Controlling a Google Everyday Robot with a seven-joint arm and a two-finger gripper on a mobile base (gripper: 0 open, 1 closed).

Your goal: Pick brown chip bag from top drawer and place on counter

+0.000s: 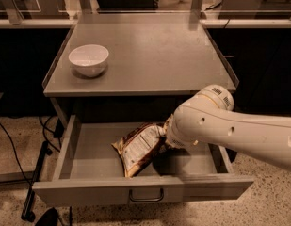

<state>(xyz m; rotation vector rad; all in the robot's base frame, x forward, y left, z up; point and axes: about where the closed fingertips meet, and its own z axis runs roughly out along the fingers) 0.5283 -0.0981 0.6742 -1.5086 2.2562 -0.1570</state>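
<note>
The brown chip bag lies tilted in the open top drawer, white label panel up, its pale lower end near the drawer front. My gripper reaches in from the right at the end of the white arm and is shut on the bag's upper right end. That end is raised off the drawer floor, with shadow under it. The fingers are mostly hidden behind the wrist. The grey counter above the drawer is flat with low side rims.
A white bowl stands on the counter's left side. A pale ledge with glass panels runs behind the counter. Black cables lie on the speckled floor to the left. The drawer front has a loop handle.
</note>
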